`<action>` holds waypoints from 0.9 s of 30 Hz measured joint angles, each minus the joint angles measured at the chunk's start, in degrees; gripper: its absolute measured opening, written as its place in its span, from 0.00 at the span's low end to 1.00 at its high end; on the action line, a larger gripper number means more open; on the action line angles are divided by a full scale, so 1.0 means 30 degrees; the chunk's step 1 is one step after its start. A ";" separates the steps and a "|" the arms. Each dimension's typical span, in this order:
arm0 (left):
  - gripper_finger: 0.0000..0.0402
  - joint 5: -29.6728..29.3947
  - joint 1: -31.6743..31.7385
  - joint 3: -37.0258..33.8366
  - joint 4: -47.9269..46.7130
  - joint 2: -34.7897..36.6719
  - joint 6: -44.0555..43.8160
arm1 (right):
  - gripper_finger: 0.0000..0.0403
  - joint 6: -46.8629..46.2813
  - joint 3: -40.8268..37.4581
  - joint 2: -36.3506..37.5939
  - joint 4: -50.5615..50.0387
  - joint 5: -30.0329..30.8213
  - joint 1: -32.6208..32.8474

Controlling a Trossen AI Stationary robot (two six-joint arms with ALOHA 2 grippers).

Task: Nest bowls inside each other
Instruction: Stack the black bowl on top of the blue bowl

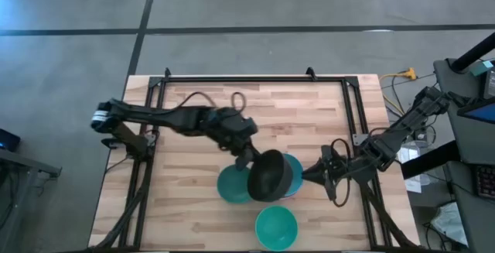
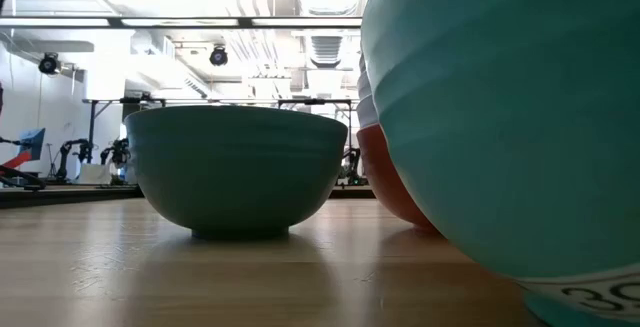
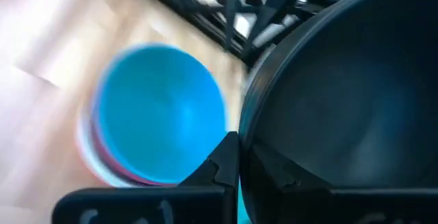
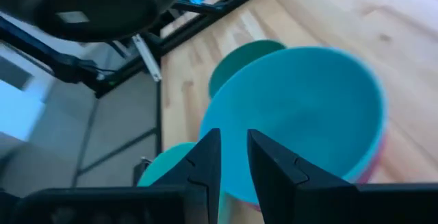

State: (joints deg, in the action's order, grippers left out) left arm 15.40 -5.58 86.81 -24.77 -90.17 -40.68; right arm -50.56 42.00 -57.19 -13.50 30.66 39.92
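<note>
A black bowl (image 1: 271,174) hangs in my left gripper (image 1: 249,160) above the table's middle, partly over a stack topped by a blue bowl (image 1: 294,172). The stack (image 3: 154,114) has pink and white bowls under the blue one. My right gripper (image 4: 233,166) stands at the stack's right side, nearly shut beside the blue bowl (image 4: 301,114). A dark teal bowl (image 1: 230,185) rests on its base left of the stack. A turquoise bowl (image 1: 276,227) stands near the table's near edge. The low view shows the teal bowl (image 2: 235,172), the turquoise bowl (image 2: 500,117) and a red-pink bowl (image 2: 395,182). My left gripper holds the black bowl by its rim (image 3: 239,152), one finger inside the bowl and one outside. It comes from the table's left. The bowl is lifted clear of the table, seen from below in the right wrist view (image 4: 96,5). My right gripper has nothing in the narrow gap between its two fingers, near the blue bowl's rim. It comes about level from the table's right. The bowl sits in the stack on the table.
A black metal frame (image 1: 247,79) runs along the table's far edge and down both sides. Bare wood (image 1: 178,206) lies left of the teal bowl and toward the far side. Cables and equipment (image 1: 464,129) stand beyond the right edge.
</note>
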 joint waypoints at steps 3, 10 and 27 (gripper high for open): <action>0.00 0.2629 0.0455 0.1943 -0.0308 -0.1808 -0.0797 | 0.17 -0.0142 -0.1566 0.0000 0.2637 0.0153 0.0155; 0.00 0.3136 0.0789 0.6639 -0.4507 -0.5180 0.0308 | 0.17 -0.2216 -0.4123 0.0000 0.3120 0.0346 0.0191; 0.00 0.1095 0.1593 0.8000 -0.8338 -0.7681 0.0164 | 0.17 0.0460 -0.2920 0.1458 0.3083 0.0159 0.0621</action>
State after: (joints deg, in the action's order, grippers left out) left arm 18.69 -0.80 110.81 -49.78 -113.21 -40.19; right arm -49.18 33.24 -52.81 -4.25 31.14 41.78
